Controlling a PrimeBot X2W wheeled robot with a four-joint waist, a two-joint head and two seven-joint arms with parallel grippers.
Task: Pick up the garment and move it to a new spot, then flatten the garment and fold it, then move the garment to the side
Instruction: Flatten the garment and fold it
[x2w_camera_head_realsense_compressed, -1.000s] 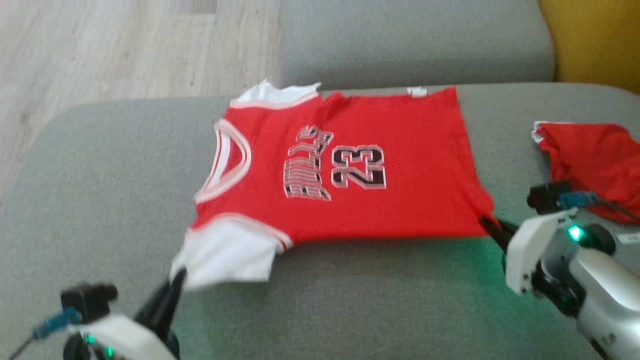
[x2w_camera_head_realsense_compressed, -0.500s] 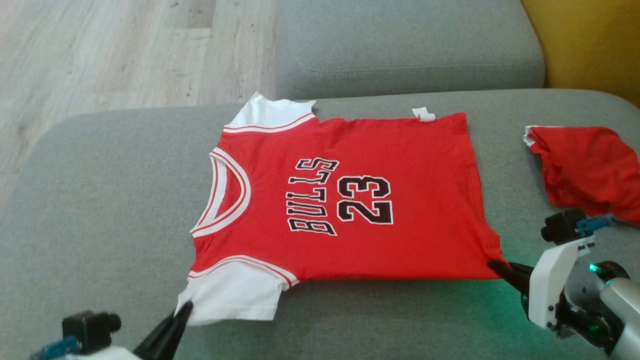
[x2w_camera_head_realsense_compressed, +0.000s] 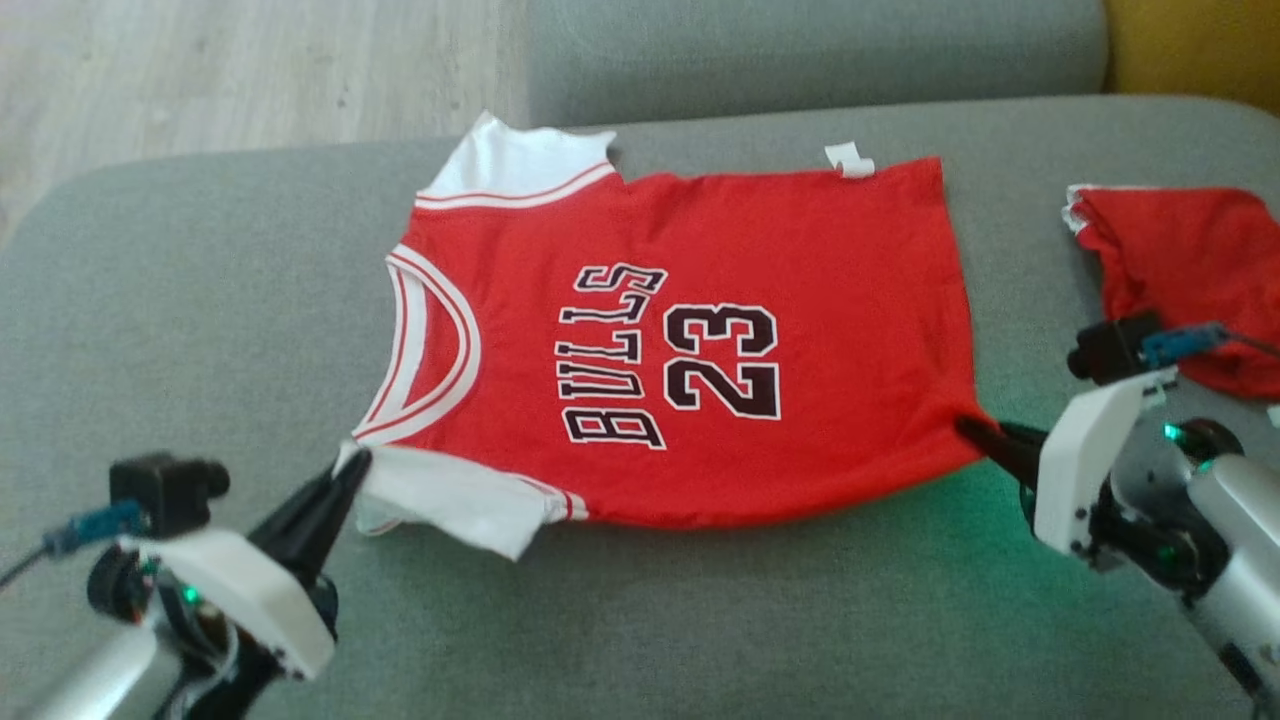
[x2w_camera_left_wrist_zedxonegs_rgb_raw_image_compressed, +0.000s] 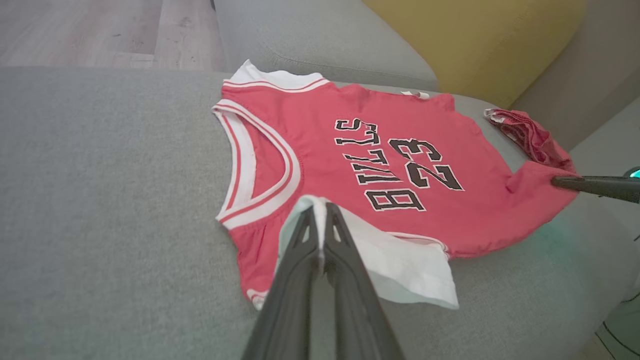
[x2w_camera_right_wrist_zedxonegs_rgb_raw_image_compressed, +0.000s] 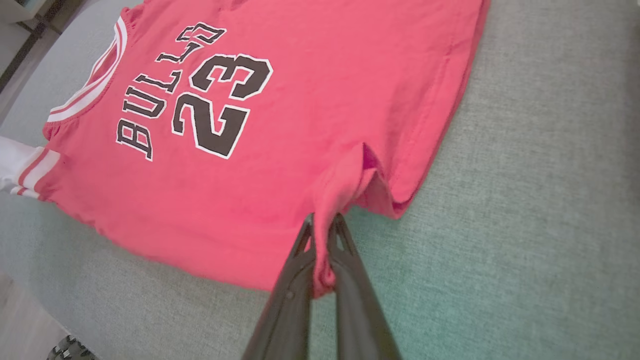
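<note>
**Item:** red jersey (x2w_camera_head_realsense_compressed: 700, 330), black "BULLS 23" print, white sleeves w/ red stripes. Laid print-up across grey sofa seat (x2w_camera_head_realsense_compressed: 200, 300), neck toward robot's left, hem toward its right. Mostly flat.

**Left gripper** (x2w_camera_head_realsense_compressed: 357, 462): fingers pressed together on edge of near sleeve (x2w_camera_head_realsense_compressed: 450, 495). Sleeve is raised at the pinch and draped back toward seat. In left wrist view, white cloth is seen wrapped over the fingertips, which head view leaves too small to tell.

**Right gripper** (x2w_camera_head_realsense_compressed: 962, 424): fingers clamped on near hem corner. In right wrist view, red cloth is seen drawn into a ridge running down between the fingers, corner lifted off seat. From the head view, contact at the hem is all that can be told.

**Noted in head view:** white label (x2w_camera_head_realsense_compressed: 848, 158) at far hem corner. Second red garment (x2w_camera_head_realsense_compressed: 1190, 260), crumpled, on seat at right — apart from jersey. Wood floor (x2w_camera_head_realsense_compressed: 200, 70) upper left. Green glow on seat by right wrist.

**Added by left wrist view:** yellow cushion (x2w_camera_left_wrist_zedxonegs_rgb_raw_image_compressed: 475, 45) behind seat. Right gripper's fingers are seen side-on at hem corner.
</note>
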